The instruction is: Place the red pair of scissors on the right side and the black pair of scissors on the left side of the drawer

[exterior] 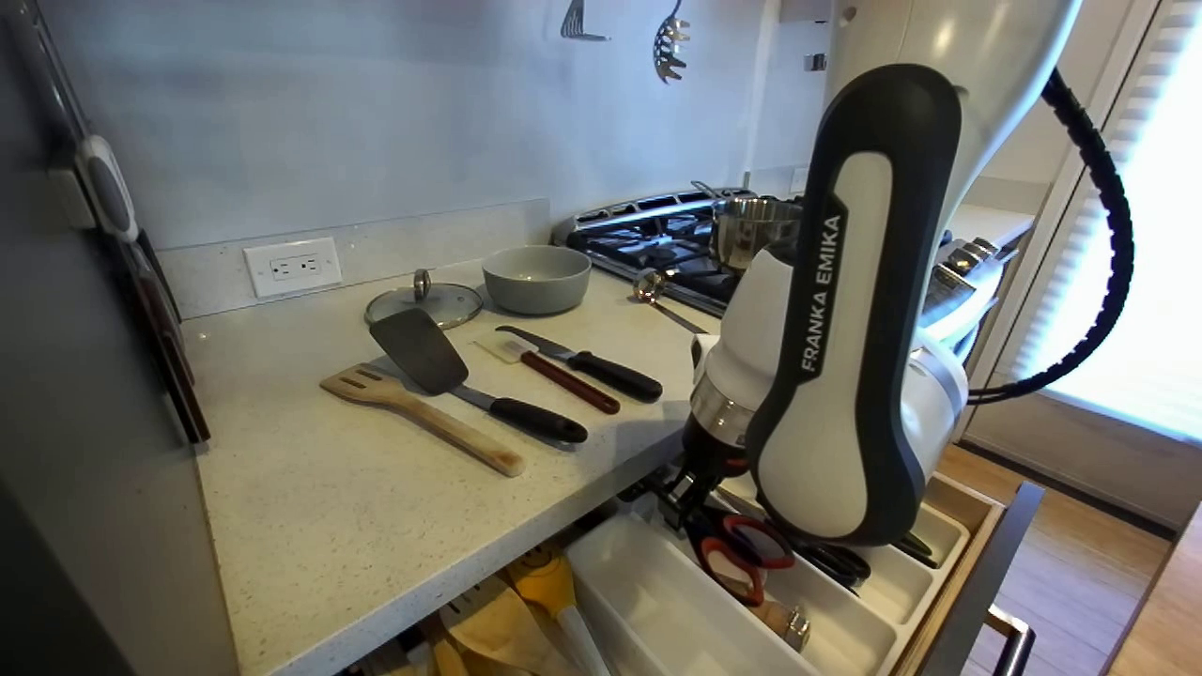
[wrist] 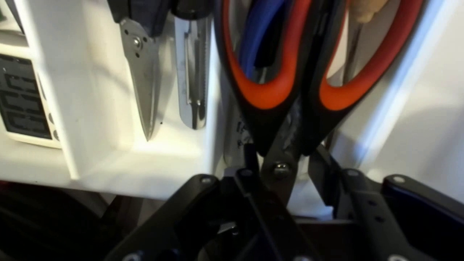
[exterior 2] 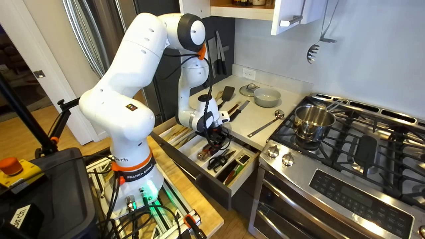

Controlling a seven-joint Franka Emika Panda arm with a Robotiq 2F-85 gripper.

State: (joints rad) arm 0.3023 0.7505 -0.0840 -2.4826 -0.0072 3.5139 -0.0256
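the black two-fingered tool (wrist: 285,156) is part-way apart, its fingers (wrist: 324,175) standing either side of the small round pivot screw (wrist: 281,168) of the pair of scissors with red-and-black loop handles and grey metal blades (wrist: 310,112). in the wrist view a sliver of light shows on both flanks, the wider on the view's right, so i judge nothing is pinched yet.

the scissors' long axis runs nearly straight out of the tool's mouth: loops toward the front of the shallow light-wood drawer with cream dividers (exterior: 964,563), blades back toward the pale speckled bench (exterior: 282,488). a close should therefore bite across the blades, not along them. whether the pair rests on the curved blue handle (wrist: 257,32) beneath is hidden.

the pair of scissors with black handles and grey metal blades (wrist: 139,72) lies one cream divider (wrist: 212,145) over, roughly parallel, on the side of the steel-fronted gas stove (exterior 2: 362,196). if right is taken from the robot's white base (exterior 2: 152,186), that side is right, so the red pair would likely need lifting across.
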